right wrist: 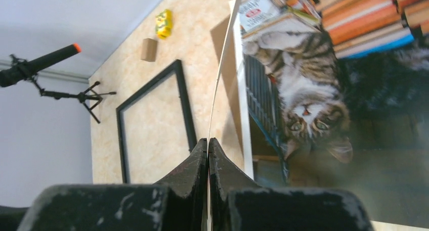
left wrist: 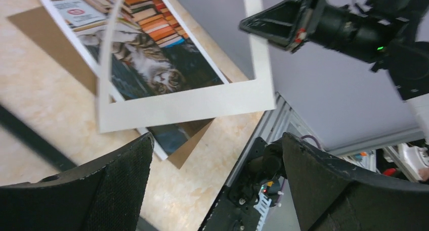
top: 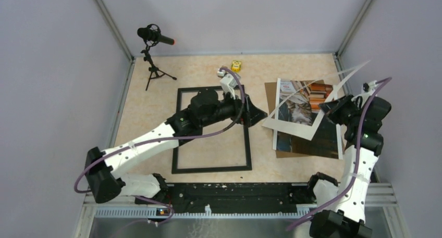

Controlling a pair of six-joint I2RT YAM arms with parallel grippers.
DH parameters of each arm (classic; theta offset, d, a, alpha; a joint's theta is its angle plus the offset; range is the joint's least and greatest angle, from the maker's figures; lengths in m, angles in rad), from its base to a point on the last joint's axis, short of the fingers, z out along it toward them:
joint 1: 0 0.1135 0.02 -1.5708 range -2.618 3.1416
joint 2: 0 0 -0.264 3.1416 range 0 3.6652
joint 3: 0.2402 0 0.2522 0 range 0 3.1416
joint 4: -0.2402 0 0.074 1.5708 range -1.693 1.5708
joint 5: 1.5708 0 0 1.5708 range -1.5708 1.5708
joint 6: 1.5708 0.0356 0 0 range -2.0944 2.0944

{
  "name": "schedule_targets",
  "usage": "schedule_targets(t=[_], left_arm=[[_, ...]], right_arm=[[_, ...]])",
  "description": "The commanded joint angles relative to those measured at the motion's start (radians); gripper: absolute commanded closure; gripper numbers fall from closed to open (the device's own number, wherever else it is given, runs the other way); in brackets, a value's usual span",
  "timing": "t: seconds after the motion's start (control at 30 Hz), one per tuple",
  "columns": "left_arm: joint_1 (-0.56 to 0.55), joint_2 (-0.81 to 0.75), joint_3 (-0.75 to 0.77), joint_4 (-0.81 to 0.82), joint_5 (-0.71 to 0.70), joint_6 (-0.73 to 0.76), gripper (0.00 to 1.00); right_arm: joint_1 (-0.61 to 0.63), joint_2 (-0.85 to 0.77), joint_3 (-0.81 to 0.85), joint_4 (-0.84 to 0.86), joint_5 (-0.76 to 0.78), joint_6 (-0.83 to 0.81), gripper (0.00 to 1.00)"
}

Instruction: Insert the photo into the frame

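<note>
The photo [top: 298,98] of a cat among books lies face up on a brown cardboard board [top: 269,92] at the right of the table. Above it a white mat [top: 289,127] with a cut-out window hangs tilted. My right gripper [top: 327,107] is shut on the mat's right edge. The right wrist view shows the mat [right wrist: 223,64] edge-on between the closed fingers [right wrist: 208,140], with the photo [right wrist: 308,89] to the right. The black frame [top: 177,128] lies flat left of centre. My left gripper [top: 259,115] hovers open by the frame's right side, its fingers [left wrist: 216,140] holding nothing and facing the mat [left wrist: 192,104] and photo [left wrist: 152,64].
A microphone on a tripod [top: 154,37] stands at the back left. A small yellow object [top: 236,66] and a small brown block [right wrist: 148,49] lie near the back edge. Grey walls close in the table on three sides.
</note>
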Motion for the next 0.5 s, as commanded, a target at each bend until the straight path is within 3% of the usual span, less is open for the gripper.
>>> schedule_targets(t=[0.0, 0.27, 0.47], left_arm=[[0.0, -0.112, 0.011, -0.274, -0.155, 0.101, 0.01], [0.0, -0.303, 0.186, -0.573, -0.387, 0.185, 0.01], [0.001, -0.407, 0.279, -0.671, -0.498, 0.216, 0.01]], right_arm=[[0.041, 0.001, 0.198, -0.19, -0.008, -0.097, 1.0], [0.304, 0.065, 0.431, -0.329, 0.174, -0.081, 1.0], [0.719, 0.229, 0.51, -0.375, 0.448, -0.022, 1.0]])
